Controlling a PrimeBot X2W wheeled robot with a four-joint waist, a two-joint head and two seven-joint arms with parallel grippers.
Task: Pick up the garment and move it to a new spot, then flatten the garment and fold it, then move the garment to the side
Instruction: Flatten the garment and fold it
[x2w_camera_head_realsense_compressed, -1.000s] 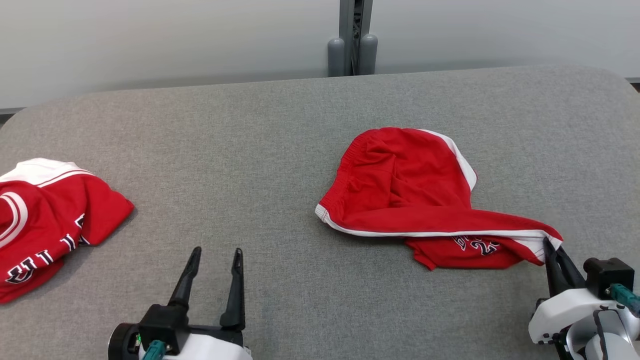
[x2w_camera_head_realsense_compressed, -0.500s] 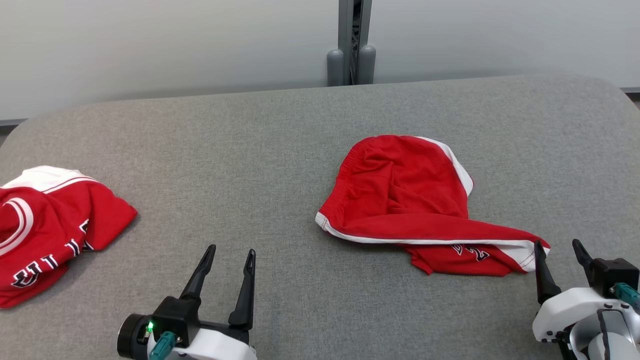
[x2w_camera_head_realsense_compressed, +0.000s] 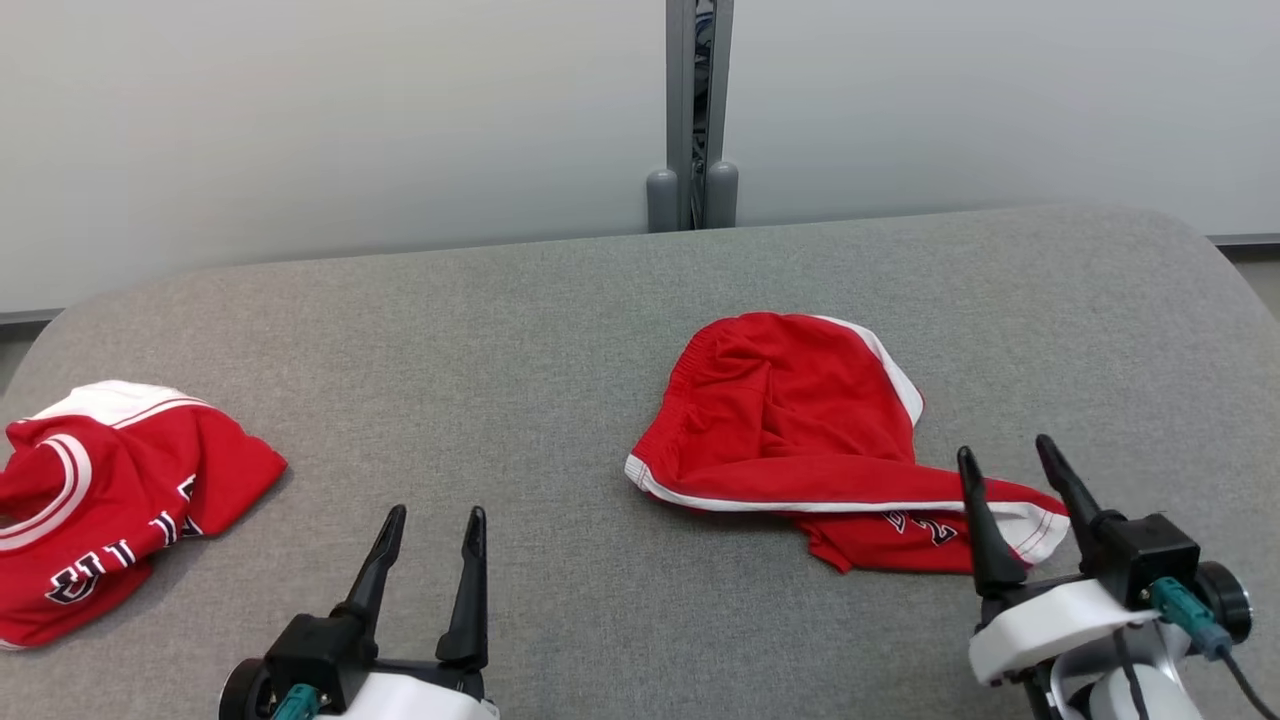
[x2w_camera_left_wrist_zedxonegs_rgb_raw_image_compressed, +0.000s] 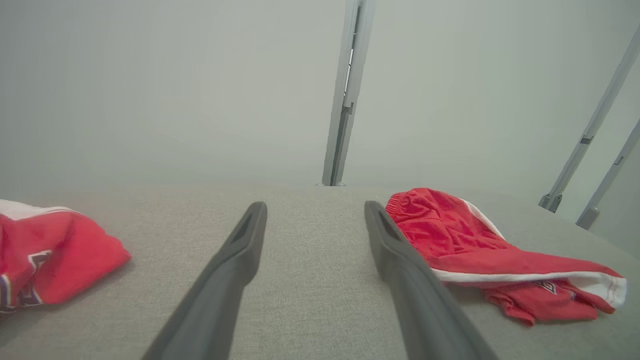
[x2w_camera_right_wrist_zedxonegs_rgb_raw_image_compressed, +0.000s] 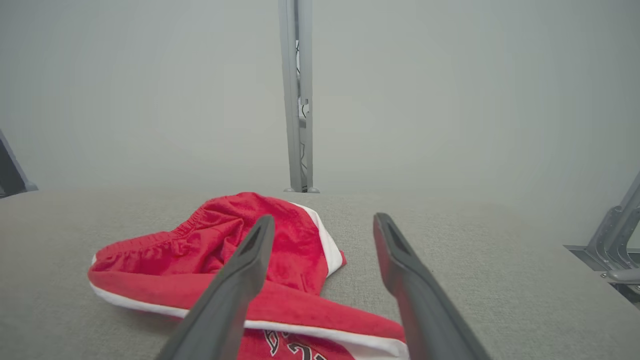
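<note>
The red shorts (x2w_camera_head_realsense_compressed: 790, 420) lie crumpled on the grey padded table (x2w_camera_head_realsense_compressed: 500, 330), right of its middle. The waistband is bunched toward the far left, and one leg with a white stripe trails toward the near right. Dark lettering shows on the fold under that leg.

The right gripper (x2w_camera_head_realsense_compressed: 1005, 448) is at the near-right end of the shorts with its two dark fingers spread wide apart and nothing between them. In the head view its inner finger crosses in front of the white hem of the trailing leg. The right wrist view shows the fingers raised over the cloth rather than pressed into it, though whether the inner one brushes the hem is hard to make out.

The left gripper (x2w_camera_head_realsense_compressed: 437, 511) is at the near left over bare table, well apart from the shorts, its fingers also parted and empty.

A red jersey (x2w_camera_head_realsense_compressed: 130, 480) with white trim and dark letters lies heaped at the table's far left edge. A grey post (x2w_camera_head_realsense_compressed: 690, 100) stands behind the table against the pale wall.
</note>
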